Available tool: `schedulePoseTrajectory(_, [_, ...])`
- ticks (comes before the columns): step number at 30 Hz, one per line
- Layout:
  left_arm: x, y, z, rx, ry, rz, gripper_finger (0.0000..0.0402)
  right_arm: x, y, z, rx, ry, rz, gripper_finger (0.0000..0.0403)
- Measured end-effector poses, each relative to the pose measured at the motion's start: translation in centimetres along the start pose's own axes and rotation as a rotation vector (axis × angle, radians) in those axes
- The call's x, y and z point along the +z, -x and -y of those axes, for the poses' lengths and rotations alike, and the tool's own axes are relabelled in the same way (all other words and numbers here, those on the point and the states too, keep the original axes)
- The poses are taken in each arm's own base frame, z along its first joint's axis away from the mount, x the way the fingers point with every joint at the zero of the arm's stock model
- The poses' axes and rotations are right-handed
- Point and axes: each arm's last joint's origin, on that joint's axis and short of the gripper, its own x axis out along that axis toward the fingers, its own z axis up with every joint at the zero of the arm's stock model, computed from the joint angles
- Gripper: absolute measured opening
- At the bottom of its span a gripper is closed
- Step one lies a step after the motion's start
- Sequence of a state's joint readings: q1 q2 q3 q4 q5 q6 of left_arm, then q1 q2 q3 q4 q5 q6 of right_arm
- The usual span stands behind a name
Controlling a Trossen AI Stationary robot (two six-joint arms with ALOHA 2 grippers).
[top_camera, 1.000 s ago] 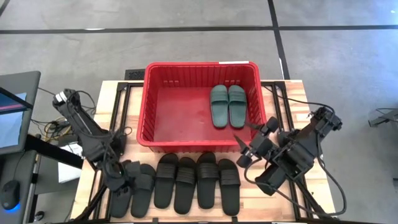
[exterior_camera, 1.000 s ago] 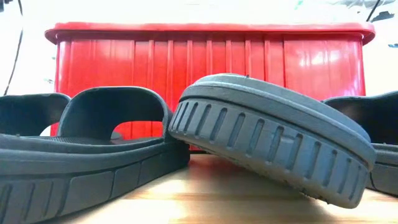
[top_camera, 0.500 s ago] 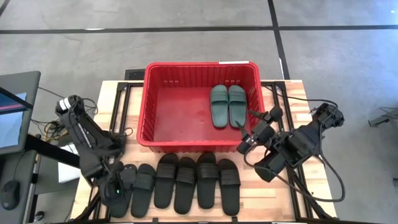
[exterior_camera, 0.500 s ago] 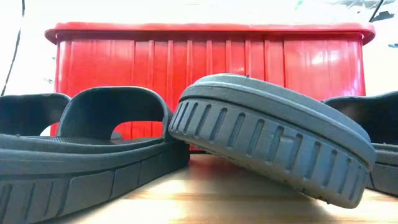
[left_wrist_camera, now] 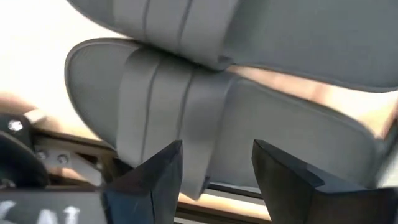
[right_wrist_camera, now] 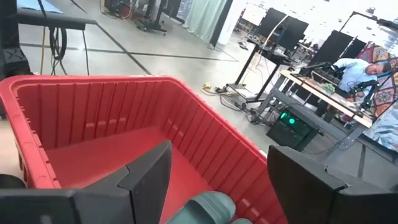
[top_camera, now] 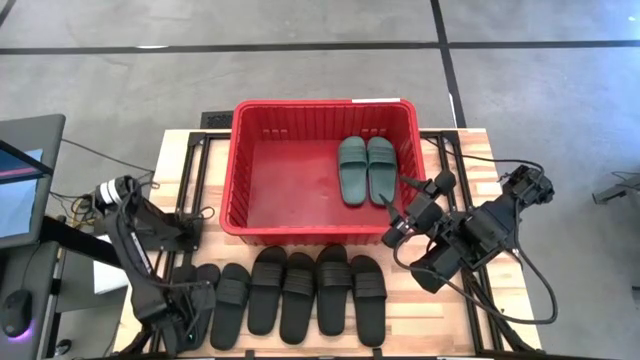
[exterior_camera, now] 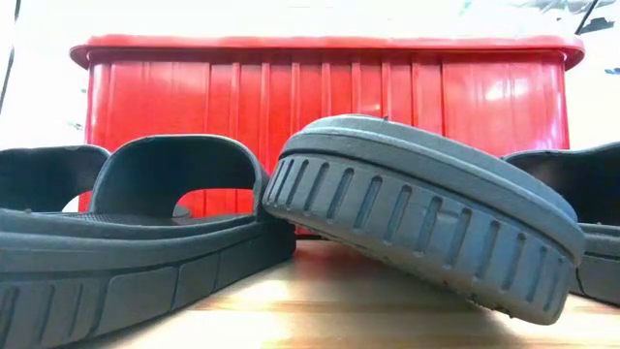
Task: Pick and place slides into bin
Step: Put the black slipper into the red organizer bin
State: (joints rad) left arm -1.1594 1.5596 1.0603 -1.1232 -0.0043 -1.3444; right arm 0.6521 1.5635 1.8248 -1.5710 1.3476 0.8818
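Left gripper is low over the leftmost black slide, jaws part open, gripping nothing; the wide ribbed strap sits just ahead of the fingertips. It probably hovers rather than touches, hard to tell.

Right gripper is tilted at the red bin's right rim, jaws part open, empty. 2 teal slides lie inside just ahead of it, on the smooth floor between ribbed walls.

6 black slides sit in a row outside the bin, matte rubber, grooved sole edges.
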Motion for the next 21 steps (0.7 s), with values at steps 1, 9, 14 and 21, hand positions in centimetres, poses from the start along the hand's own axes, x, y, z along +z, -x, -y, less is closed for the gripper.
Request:
schedulePoseTrajectory(1, [-0.1, -0.2, 0.0, 0.024, 0.004, 0.000, 0.0183, 0.0, 0.0, 0.0, 0.000, 0.000, 0.000, 0.0250])
schedulePoseTrajectory(9, [-0.6, -1.6, 0.1, 0.157, 0.029, -0.011, 0.0183, 0.0, 0.0, 0.0, 0.000, 0.000, 0.000, 0.0250])
schedulePoseTrajectory(14, [-0.6, -1.6, -0.3, 0.208, 0.059, 0.009, 0.0183, 0.0, 0.0, 0.0, 0.000, 0.000, 0.000, 0.0250])
schedulePoseTrajectory(21, [-0.6, -1.5, -0.7, 0.254, 0.070, 0.049, 0.0135, 0.0, 0.0, 0.0, 0.000, 0.000, 0.000, 0.0250])
